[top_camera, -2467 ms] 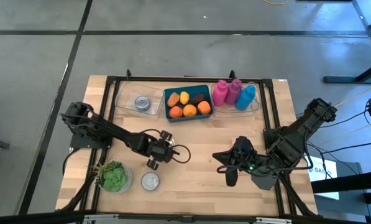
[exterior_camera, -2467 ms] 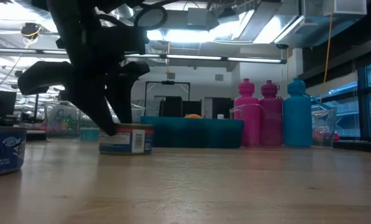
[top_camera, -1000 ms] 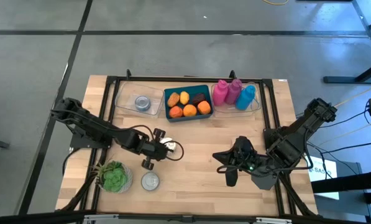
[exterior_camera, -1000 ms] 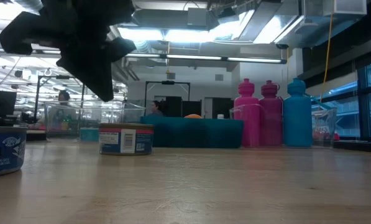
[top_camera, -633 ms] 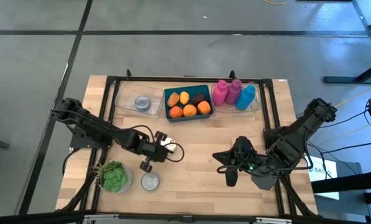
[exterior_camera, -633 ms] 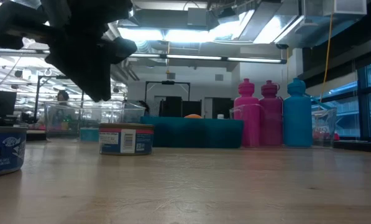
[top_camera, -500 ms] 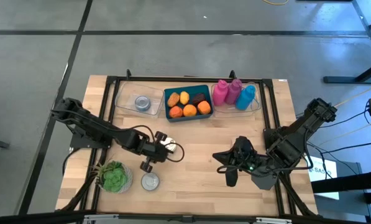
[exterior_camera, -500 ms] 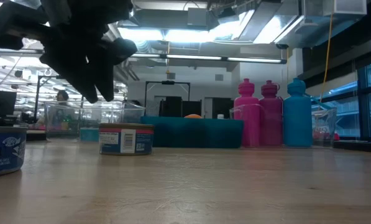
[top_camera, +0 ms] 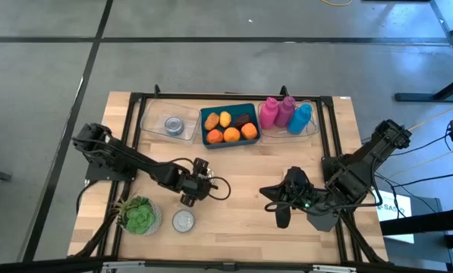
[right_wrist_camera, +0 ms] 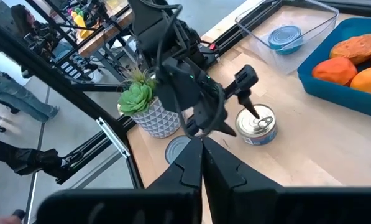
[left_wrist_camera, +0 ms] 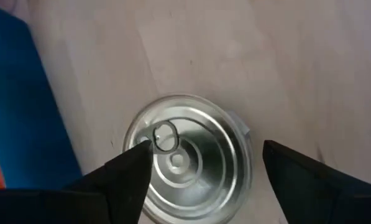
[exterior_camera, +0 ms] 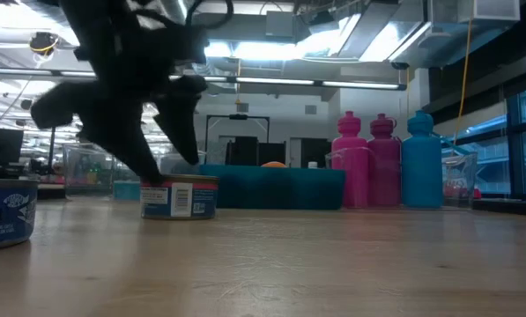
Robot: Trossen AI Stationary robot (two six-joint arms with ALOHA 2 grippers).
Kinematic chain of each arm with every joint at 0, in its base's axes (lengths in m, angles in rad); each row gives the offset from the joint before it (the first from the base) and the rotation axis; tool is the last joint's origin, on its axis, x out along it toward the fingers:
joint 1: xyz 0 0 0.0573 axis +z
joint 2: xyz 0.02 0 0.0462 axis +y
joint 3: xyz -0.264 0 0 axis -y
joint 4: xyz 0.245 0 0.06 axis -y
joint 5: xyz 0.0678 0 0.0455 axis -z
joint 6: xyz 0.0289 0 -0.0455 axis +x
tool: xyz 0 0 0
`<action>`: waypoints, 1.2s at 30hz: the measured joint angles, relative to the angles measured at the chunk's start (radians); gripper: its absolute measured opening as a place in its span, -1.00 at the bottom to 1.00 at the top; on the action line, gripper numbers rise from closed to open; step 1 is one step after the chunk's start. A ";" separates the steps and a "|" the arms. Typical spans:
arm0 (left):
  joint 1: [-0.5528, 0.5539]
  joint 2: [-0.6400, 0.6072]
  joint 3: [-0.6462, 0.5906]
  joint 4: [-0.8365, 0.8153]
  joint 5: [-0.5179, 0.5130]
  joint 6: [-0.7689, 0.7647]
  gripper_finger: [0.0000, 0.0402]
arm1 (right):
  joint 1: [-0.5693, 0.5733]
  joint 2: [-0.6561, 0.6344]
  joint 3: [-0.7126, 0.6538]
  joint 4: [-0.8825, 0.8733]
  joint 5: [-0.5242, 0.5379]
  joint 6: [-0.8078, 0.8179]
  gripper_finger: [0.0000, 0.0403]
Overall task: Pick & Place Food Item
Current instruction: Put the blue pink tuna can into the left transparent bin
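The pick looks barely begun: the can [top_camera: 204, 180] stands upright on the bare table [top_camera: 241, 212], near the middle and a little toward the left arm's side, and the left gripper [top_camera: 195, 182] is over it with its fingers spread to either side, not closed on anything. In the left wrist view the can's [left_wrist_camera: 185, 160] silver lid with its pull ring lies between the two dark fingers [left_wrist_camera: 126, 180], clear wood showing on the far side, so by my reading the closing, the lift and the whole carry are all left to do; where the can should go is not evident. The right gripper [top_camera: 283, 206] waits over the table on its own side, and in its wrist view its fingers meet in a closed point holding nothing. The high view alone gives the layout: a blue tray [top_camera: 231, 126] of food at the back, a clear bin [top_camera: 169, 123] holding another can beside it, three bottles [top_camera: 286, 114], a plant [top_camera: 139, 214] and a second loose can [top_camera: 184, 221] at the front. The low view adds that the can [exterior_camera: 178, 195] sits flat on the wood, the gripper [exterior_camera: 161, 154] reaching down to its rim. The right wrist view shows a finger tip right at the can's [right_wrist_camera: 257, 124] lid.
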 joint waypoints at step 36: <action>0.010 0.239 0.005 -0.007 -0.080 -0.038 -0.96 | 0.000 0.000 0.000 -0.001 -0.032 -0.005 -0.96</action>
